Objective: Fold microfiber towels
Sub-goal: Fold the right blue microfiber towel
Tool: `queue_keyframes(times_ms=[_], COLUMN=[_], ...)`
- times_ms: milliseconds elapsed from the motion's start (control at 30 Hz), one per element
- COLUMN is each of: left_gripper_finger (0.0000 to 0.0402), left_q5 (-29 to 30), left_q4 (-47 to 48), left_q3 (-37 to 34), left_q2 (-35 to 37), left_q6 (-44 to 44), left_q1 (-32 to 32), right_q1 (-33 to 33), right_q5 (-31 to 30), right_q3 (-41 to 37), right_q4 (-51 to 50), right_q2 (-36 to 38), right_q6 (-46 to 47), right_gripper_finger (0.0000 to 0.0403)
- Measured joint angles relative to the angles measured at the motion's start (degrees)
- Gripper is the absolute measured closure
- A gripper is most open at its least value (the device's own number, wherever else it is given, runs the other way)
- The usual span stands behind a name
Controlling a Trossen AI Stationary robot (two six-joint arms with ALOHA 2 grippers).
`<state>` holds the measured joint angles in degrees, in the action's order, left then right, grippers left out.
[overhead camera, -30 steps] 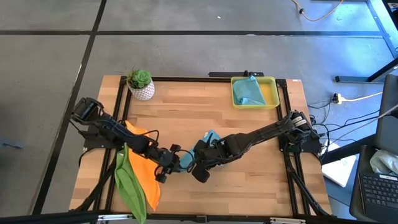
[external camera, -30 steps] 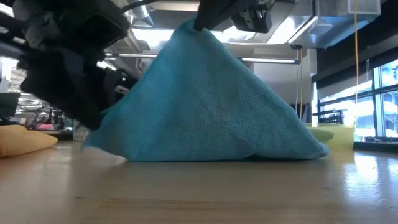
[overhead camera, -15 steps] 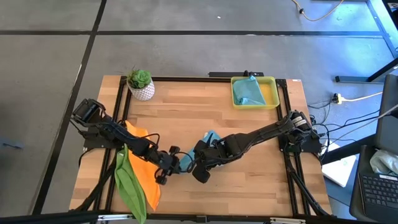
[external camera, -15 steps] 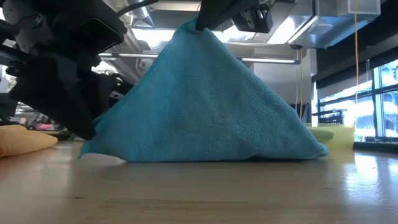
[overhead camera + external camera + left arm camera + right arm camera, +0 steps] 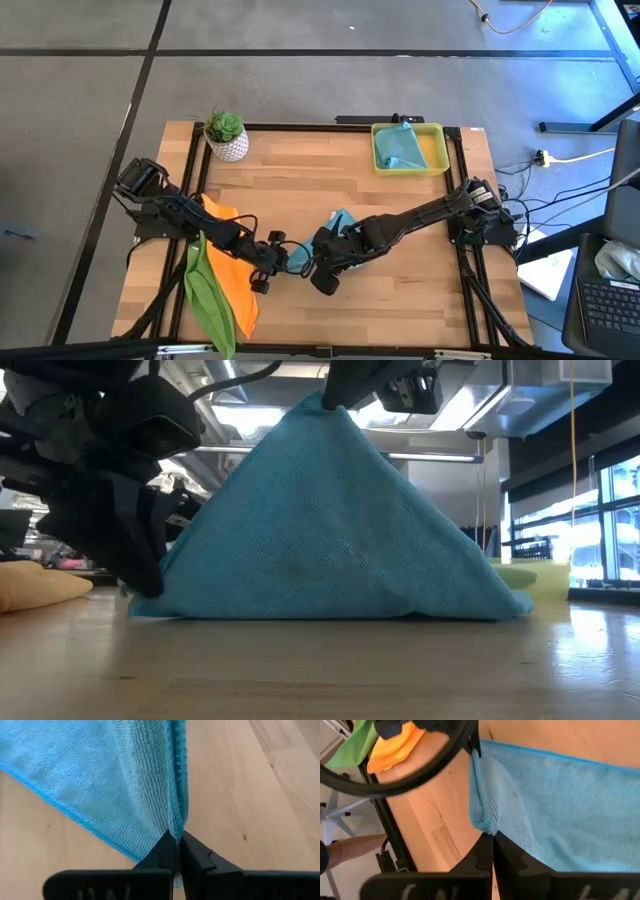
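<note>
A teal towel stands like a tent at the table's middle near side, its lower edge on the wood; it also shows in the high view. My left gripper is shut on one of its corners, low by the table. My right gripper is shut on another corner, raised as the peak. An orange towel and a lime green towel lie at the near left. A teal towel lies in the yellow tray. My left gripper pinches a corner of the teal towel between its two fingers, coming level and low over the table. The cloth runs away from the fingers in a fold. My right gripper pinches another corner of the teal towel between its two fingers. That corner is lifted as the peak, and the cloth slopes down from it, fairly taut, with the lower edge on the table.
A small potted plant stands at the far left. The yellow tray sits at the far right. A black frame runs round the table. Bare wood lies near the front edge.
My left gripper has gone down toward the table with its corner of the teal towel, which now lies at table height. The towel's left slope has straightened. My right gripper has kept the peak about where it was.
</note>
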<state>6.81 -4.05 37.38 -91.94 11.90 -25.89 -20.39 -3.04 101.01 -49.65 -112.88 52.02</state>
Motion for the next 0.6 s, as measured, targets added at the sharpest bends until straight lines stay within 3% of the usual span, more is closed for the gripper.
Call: queue_keyframes(times_ms=[200, 367, 600], left_gripper_finger=[0.0400, 0.0401, 0.0401], left_q5=[-2.80, -6.88, -12.04], left_q4=[4.95, 7.93, 22.57], left_q3=[0.12, 0.14, 8.32], left_q2=[4.11, 9.84, 12.52], left_q6=[-0.27, -0.87, -11.70], left_q1=[0.00, 0.00, 2.28], right_q1=[-1.89, -4.09, -8.14], right_q5=[1.72, 3.13, -8.01], right_q3=[-0.36, -1.82, -2.08], right_q4=[0.47, 2.89, 5.56], right_q2=[0.00, 0.01, 0.07], right_q6=[-1.02, 4.15, 17.36], right_gripper_finger=[0.0398, 0.0398, 0.0398])
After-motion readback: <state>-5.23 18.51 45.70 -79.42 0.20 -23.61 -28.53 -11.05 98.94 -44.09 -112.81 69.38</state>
